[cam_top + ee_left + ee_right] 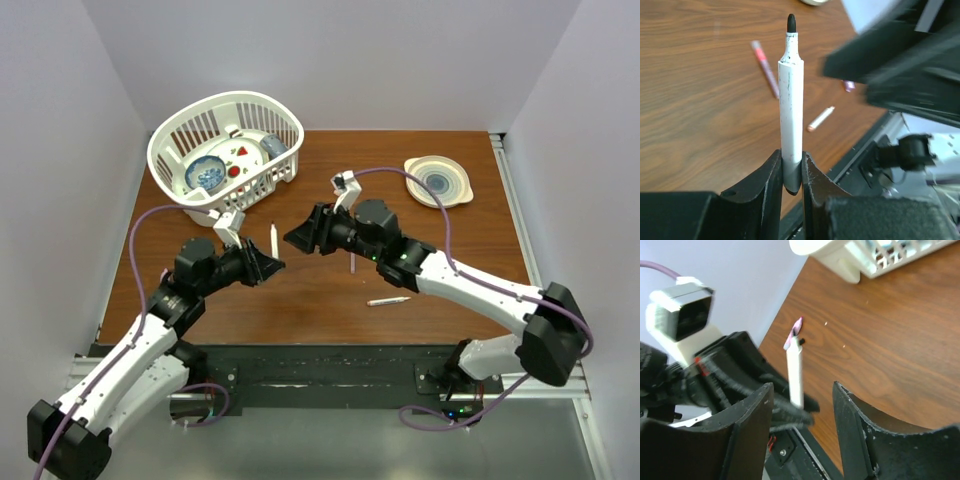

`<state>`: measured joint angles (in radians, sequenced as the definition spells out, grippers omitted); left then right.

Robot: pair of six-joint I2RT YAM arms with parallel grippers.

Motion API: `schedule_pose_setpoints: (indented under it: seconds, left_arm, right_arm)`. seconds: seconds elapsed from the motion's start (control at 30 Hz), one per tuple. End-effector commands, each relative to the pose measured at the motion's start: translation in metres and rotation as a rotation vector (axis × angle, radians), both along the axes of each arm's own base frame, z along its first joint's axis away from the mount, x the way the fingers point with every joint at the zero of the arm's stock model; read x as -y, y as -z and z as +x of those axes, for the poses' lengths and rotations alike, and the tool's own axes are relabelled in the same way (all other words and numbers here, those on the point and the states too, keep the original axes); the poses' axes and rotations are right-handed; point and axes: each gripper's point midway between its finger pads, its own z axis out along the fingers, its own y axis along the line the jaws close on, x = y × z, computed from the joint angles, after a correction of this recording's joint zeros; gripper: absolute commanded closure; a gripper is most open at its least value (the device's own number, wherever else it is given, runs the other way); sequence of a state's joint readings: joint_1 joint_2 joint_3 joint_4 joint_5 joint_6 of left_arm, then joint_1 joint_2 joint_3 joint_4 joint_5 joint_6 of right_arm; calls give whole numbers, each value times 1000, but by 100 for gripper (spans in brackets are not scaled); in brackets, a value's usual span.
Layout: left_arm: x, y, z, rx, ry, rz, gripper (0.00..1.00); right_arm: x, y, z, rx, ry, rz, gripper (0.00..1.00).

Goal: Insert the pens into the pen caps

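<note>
My left gripper [791, 172] [268, 264] is shut on the lower end of a white pen [791, 100] [273, 238]. The pen stands upright with its black tip bare. My right gripper [802, 387] [298, 238] faces it from close by, open, with nothing in it. The same white pen [795, 375] shows beyond the gap between its fingers. A pink pen [765, 67] and a white pen with an orange end [820, 119] [388, 300] lie on the table. A small purple pen cap [848, 86] lies near them. A pink-lilac piece [794, 334] shows behind the pen's tip.
A white basket [180, 125] [865, 260] holding dishes, one with a red pattern, stands at the back left. A patterned plate [438, 180] sits at the back right. The black mounting rail runs along the table's near edge [320, 360].
</note>
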<state>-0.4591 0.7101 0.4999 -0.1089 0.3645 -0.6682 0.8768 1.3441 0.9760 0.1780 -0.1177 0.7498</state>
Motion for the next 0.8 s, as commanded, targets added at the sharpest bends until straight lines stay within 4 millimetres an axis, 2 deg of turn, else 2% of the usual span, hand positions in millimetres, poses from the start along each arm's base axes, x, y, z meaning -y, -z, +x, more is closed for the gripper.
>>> schedule_pose_setpoints:
  seconds: [0.0, 0.07, 0.23, 0.27, 0.33, 0.5, 0.63, 0.77]
  left_arm:
    - [19, -27, -16, 120, 162, -100, 100]
    - [22, -28, -18, 126, 187, -117, 100]
    - [25, -27, -19, 122, 201, -125, 100]
    - [26, -29, -19, 130, 206, -134, 100]
    - [27, -32, -19, 133, 212, -145, 100]
    - [30, -51, -21, 182, 226, -199, 100]
    - [33, -61, -27, 209, 267, -231, 100]
    - [34, -66, -33, 225, 290, -255, 100]
  right_arm:
    - [-26, -26, -6, -4, -97, 136, 48]
    - [-32, -29, -8, -3, -126, 160, 51]
    - [-39, -17, -13, -20, -148, 152, 59]
    - [-40, -16, -17, -24, -154, 152, 64]
    - [-42, -8, -21, -37, -163, 148, 67]
    - [-40, -5, -43, -38, -256, 189, 62]
    - [-31, -15, -51, 16, -266, 261, 60]
    - [-23, -30, -55, 55, -261, 328, 62]
